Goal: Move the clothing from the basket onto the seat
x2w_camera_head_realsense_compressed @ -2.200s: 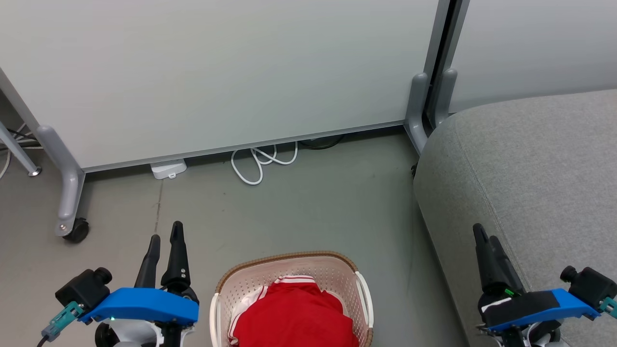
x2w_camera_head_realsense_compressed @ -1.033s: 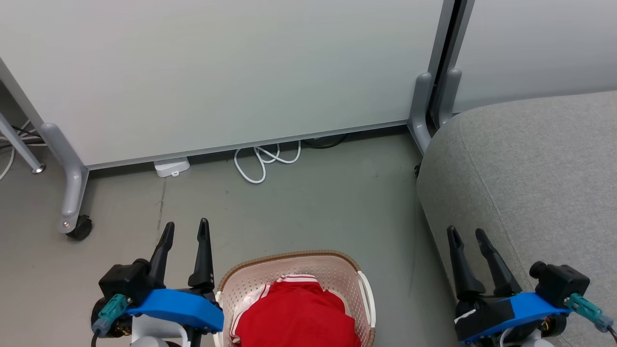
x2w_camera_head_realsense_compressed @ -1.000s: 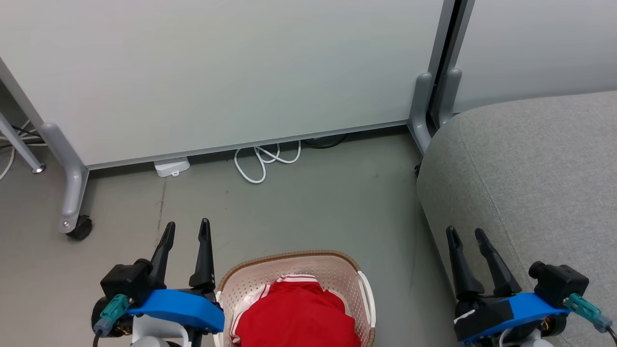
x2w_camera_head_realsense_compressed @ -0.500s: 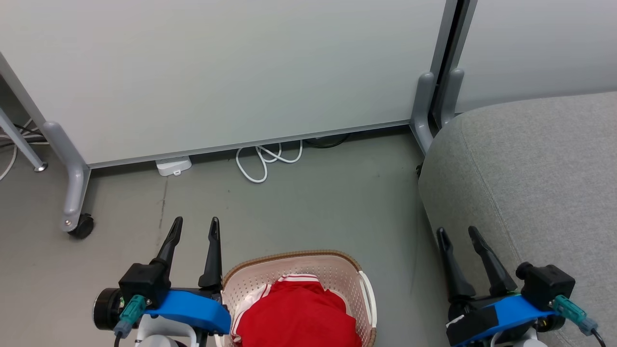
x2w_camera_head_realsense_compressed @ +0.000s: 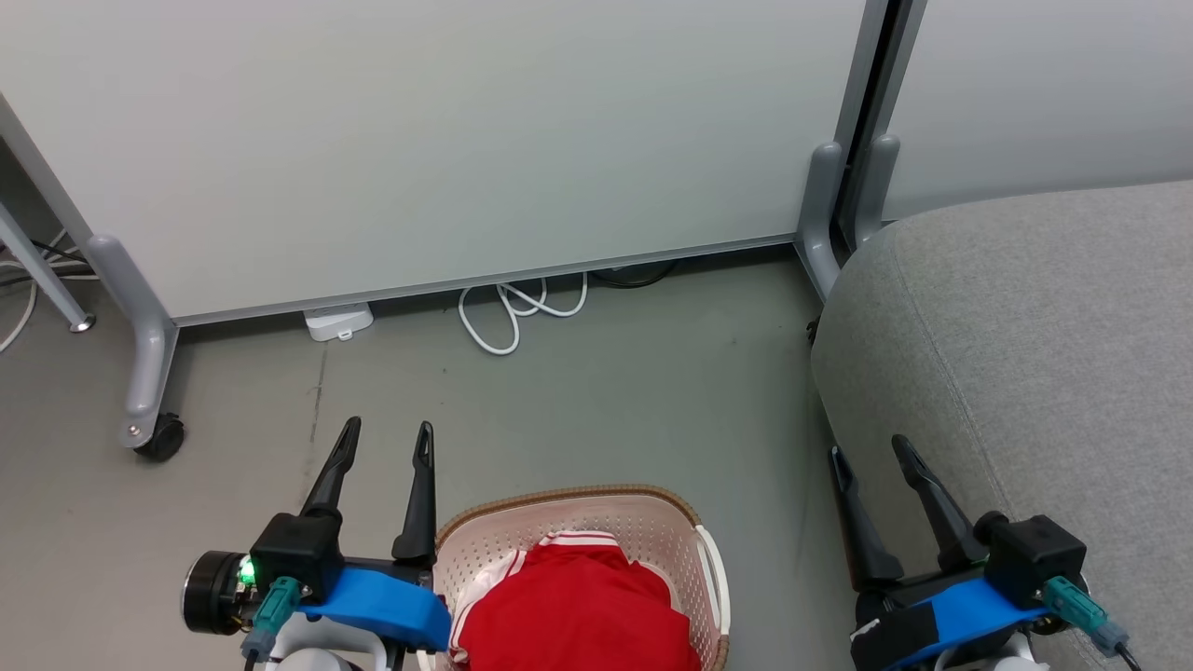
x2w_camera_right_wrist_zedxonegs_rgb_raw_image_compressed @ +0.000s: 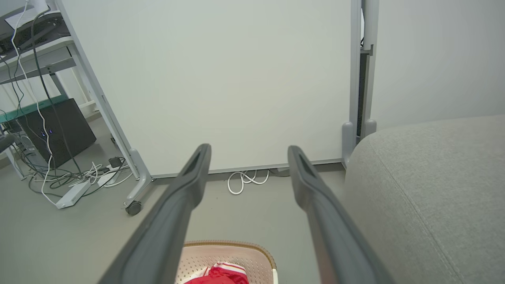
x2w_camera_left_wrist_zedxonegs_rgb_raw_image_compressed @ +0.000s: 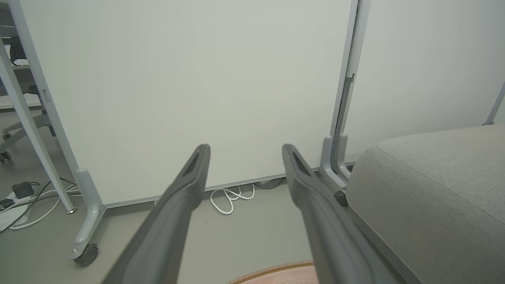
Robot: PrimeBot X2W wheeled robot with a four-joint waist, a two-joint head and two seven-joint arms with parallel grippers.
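Red clothing [x2w_camera_head_realsense_compressed: 573,615] with white striped trim fills the cream perforated basket [x2w_camera_head_realsense_compressed: 643,527], which stands on the floor at the bottom centre of the head view. The right wrist view catches the basket [x2w_camera_right_wrist_zedxonegs_rgb_raw_image_compressed: 236,254] and a bit of the clothing [x2w_camera_right_wrist_zedxonegs_rgb_raw_image_compressed: 221,274] at its lower edge. The grey fabric seat [x2w_camera_head_realsense_compressed: 1035,345] rises at the right. My left gripper [x2w_camera_head_realsense_compressed: 387,438] is open just left of the basket, fingers pointing at the wall. My right gripper [x2w_camera_head_realsense_compressed: 871,450] is open between the basket and the seat's side, empty.
A white partition panel [x2w_camera_head_realsense_compressed: 419,140] on grey wheeled legs [x2w_camera_head_realsense_compressed: 140,373] stands behind. A coiled white cable [x2w_camera_head_realsense_compressed: 513,312] and a small white box [x2w_camera_head_realsense_compressed: 337,321] lie at its foot. Cables and a dark box [x2w_camera_right_wrist_zedxonegs_rgb_raw_image_compressed: 59,126] sit far left in the right wrist view.
Both grippers have turned and drifted inward toward the basket, staying open. The head camera has shifted slightly. The clothing and basket have not moved.
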